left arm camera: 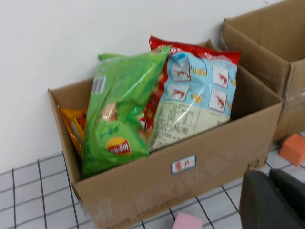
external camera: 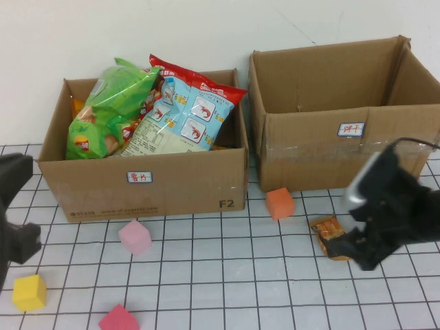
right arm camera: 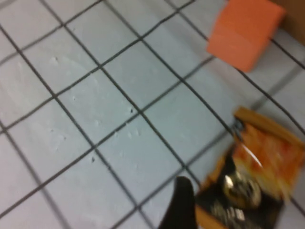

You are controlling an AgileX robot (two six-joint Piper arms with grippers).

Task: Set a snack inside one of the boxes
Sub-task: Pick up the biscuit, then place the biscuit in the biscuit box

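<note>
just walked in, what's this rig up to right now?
The right hand is down at the table over a small orange snack packet lying in front of the right box, next to an orange foam cube. The packet is on the table, not yet lifted. The left hand sits off at the table's left edge, handling nothing. The left box already holds a green chip bag and a blue shrimp-cracker bag.

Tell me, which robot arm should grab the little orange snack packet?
The right. The right gripper sits directly at the small orange snack packet on the gridded table, before the empty cardboard box. The left gripper waits at the table's far left edge.
</note>
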